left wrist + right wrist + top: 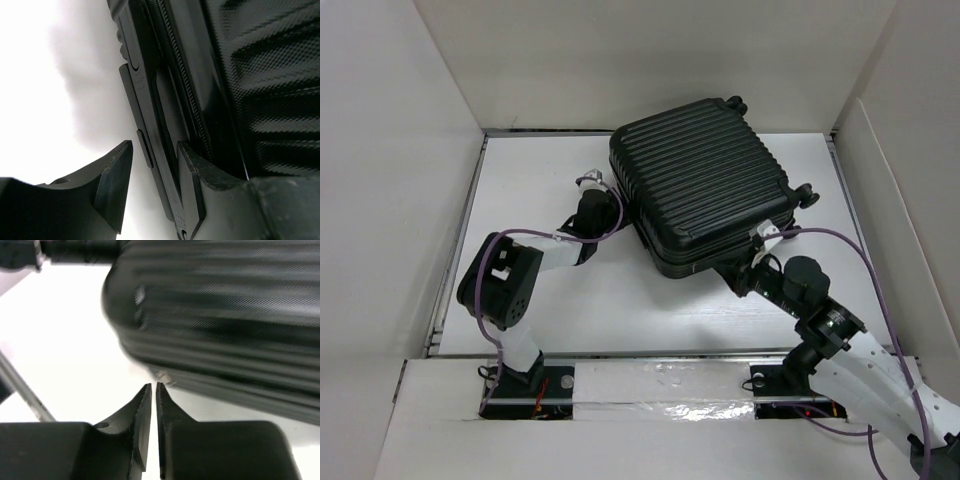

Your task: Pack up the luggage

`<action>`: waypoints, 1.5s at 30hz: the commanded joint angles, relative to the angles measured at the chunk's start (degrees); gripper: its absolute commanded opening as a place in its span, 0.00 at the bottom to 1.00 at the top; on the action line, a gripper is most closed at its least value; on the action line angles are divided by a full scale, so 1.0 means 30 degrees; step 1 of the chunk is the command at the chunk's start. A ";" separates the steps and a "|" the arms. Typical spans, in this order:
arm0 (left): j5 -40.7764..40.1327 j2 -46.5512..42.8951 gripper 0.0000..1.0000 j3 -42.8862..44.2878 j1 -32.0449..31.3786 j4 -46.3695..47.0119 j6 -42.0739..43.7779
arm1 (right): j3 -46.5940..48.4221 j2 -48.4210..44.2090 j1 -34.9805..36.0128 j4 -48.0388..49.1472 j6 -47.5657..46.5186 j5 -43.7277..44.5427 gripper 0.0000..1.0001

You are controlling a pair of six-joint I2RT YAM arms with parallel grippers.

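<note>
From overhead, my left pincer [597,192] sits against the left side of the luggage [705,185], but its tips are hidden from that view. The left wrist camera shows them. The fingers [116,187] stand apart and straddle a black strip along the case's edge. White shows between the left finger and the strip. I cannot tell whether the other finger touches the shell.

The luggage lies closed and flat on the white desk [545,300], ribbed shell up, right of centre and toward the far wall.

My right pincer [761,243] is at the middle of the case's near side, and the overhead view does not show its fingers. The right wrist camera shows them almost together, with only a thin slit between them and nothing in it. The blurred ribbed shell is just beyond the tips, and bare desk lies between them.
</note>
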 commanded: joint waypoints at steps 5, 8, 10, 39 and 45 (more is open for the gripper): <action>0.0419 0.2211 0.20 0.0791 -0.0095 0.2532 -0.0857 | -0.1791 0.0016 0.1854 0.0285 0.1263 0.1935 0.33; 0.0447 0.2652 0.00 0.0645 -0.0095 0.2943 -0.1150 | -0.2202 -0.0101 0.2032 0.0285 0.1527 0.3746 0.37; 0.0998 0.2856 0.00 0.0760 -0.0095 0.2828 -0.1005 | -0.2203 -0.0305 0.2032 0.0285 0.1527 0.4048 0.37; 0.0359 0.4702 0.38 0.1315 -0.2615 -0.5992 0.2718 | -0.0033 0.5289 -0.5498 0.3477 -0.0260 -0.0023 0.54; 0.1056 0.5522 0.30 0.2195 -0.2615 -0.6372 0.2570 | -0.0416 0.5464 -0.5673 0.4532 0.0003 -0.0549 0.54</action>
